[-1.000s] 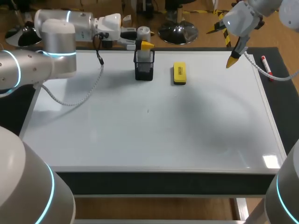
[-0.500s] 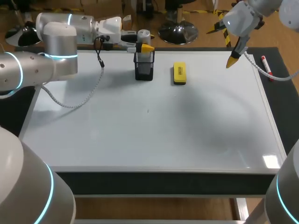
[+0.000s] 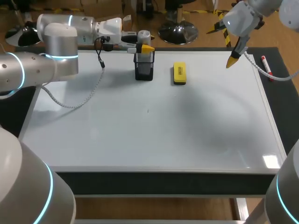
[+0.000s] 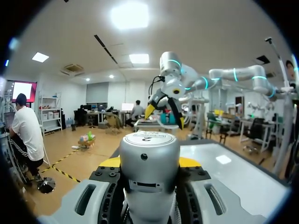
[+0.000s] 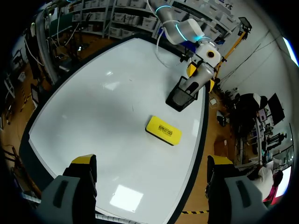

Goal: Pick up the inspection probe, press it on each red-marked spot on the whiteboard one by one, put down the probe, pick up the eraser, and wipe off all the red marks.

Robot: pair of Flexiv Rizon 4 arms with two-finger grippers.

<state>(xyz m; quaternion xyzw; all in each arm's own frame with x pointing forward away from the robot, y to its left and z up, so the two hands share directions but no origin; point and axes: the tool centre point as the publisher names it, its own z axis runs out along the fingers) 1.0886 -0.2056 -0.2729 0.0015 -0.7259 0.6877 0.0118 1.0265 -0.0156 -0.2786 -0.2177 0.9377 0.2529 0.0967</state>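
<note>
The left claw (image 3: 146, 47) is closed on the probe (image 3: 144, 35), with a yellow tip pressed against each side of the silver cylinder. It holds the probe at the far edge of the whiteboard (image 3: 149, 140), left of the middle, standing in the black mesh cup (image 3: 144, 69). The probe's lower end is down inside the cup. The left arm comes in level from the far left.

The right claw (image 3: 232, 60) hangs above the far right corner of the whiteboard. Its fingers are spread wide and it holds nothing.

The yellow eraser (image 3: 179, 73) lies flat on the whiteboard just to the right of the cup, apart from it and well away from the right claw. A small dark mark (image 3: 148, 110) sits on the board nearer than the cup. A marker pen with a red cap (image 3: 265, 64) lies on the dark mat (image 3: 280, 88) past the board's right edge.
</note>
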